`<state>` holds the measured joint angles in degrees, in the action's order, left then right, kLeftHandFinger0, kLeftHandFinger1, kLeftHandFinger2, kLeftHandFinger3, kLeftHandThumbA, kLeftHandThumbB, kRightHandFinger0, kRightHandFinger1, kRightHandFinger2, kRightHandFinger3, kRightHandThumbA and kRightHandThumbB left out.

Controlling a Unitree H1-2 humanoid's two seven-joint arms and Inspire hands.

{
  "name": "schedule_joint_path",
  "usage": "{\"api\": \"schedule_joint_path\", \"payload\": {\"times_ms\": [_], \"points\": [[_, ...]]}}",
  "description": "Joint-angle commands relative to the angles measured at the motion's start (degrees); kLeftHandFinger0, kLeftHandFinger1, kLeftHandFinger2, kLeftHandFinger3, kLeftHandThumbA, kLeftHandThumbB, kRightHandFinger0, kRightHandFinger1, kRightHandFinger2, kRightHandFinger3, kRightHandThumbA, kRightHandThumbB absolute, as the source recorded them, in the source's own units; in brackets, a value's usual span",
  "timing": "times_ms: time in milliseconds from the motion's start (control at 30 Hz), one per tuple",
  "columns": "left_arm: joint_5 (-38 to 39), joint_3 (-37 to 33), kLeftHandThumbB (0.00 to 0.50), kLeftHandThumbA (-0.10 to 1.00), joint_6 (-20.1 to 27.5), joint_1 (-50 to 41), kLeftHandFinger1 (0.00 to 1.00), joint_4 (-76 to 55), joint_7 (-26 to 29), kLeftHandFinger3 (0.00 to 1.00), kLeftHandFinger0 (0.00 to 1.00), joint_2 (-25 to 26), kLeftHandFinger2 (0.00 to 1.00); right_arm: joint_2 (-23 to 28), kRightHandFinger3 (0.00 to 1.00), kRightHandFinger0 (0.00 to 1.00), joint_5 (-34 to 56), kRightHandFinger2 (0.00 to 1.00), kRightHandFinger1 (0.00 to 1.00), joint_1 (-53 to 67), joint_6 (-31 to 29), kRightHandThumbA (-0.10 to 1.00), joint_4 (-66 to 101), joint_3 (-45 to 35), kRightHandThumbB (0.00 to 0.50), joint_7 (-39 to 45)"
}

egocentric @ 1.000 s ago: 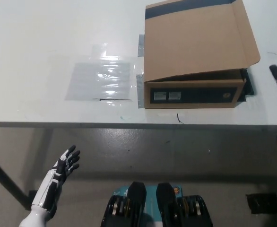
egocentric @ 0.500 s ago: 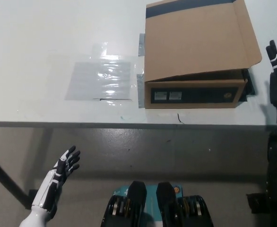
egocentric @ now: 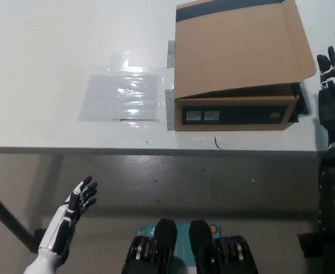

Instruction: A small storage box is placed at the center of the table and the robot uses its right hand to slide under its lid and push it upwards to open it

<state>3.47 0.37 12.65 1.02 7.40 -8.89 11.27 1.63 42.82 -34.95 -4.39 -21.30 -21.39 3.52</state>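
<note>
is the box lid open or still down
Mostly down. The cardboard lid lies over the box, its front edge only slightly lifted at the right. The right hand is beside it, not under.

A lab or test room: a plain white table (egocentric: 53, 45) over bare grey concrete floor (egocentric: 213, 188), with clear plastic sheet (egocentric: 122, 94) taped flat on the table.

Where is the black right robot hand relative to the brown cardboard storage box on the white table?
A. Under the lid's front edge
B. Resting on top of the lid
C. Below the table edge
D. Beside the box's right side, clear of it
D: the black right robot hand stands open just right of the brown cardboard storage box, with a gap between it and the lid's corner.
</note>
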Motion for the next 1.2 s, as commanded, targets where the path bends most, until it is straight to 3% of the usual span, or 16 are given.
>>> {"api": "schedule_joint_path", "payload": {"times_ms": [0,333,367,400,633,1167], "points": [[0.38,-0.14,0.258,1.0,1.72,0.74,1.0,-1.03,-0.71,1.0,1.0,0.12,1.0,-0.56,1.0,1.0,1.64,1.0,1.0,-3.05,0.66,1.0,1.48,-0.35,0.231,1.38],[0.54,-0.28,0.254,1.0,1.88,0.84,1.0,-1.33,-1.09,1.0,1.0,0.36,1.0,-2.86,1.0,1.0,4.78,1.0,1.0,-2.28,4.18,1.0,5.11,0.18,0.253,2.85],[0.73,-0.26,0.261,1.0,1.86,1.03,1.0,-1.13,-1.19,1.0,1.0,0.37,1.0,-3.06,1.0,1.0,5.61,1.0,1.0,-2.42,4.73,1.0,5.14,-0.14,0.239,3.02],[0.77,-0.25,0.262,1.0,1.89,1.08,1.0,-1.07,-1.21,1.0,1.0,0.37,1.0,-3.25,1.0,1.0,6.62,1.0,1.0,-2.42,6.02,1.0,5.33,-0.34,0.273,2.73],[0.83,-0.21,0.27,1.0,2.39,0.97,1.0,-0.88,-1.39,1.0,1.0,0.57,1.0,-4.7,1.0,1.0,10.88,1.0,1.0,-2.93,9.85,1.0,5.26,-1.21,0.28,2.55],[0.43,-0.04,0.263,1.0,2.35,0.82,1.0,-0.95,-1.58,1.0,1.0,0.53,1.0,-7.39,1.0,1.0,9.92,1.0,1.0,-6.24,11.96,1.0,9.42,0.93,0.302,0.48]]}}
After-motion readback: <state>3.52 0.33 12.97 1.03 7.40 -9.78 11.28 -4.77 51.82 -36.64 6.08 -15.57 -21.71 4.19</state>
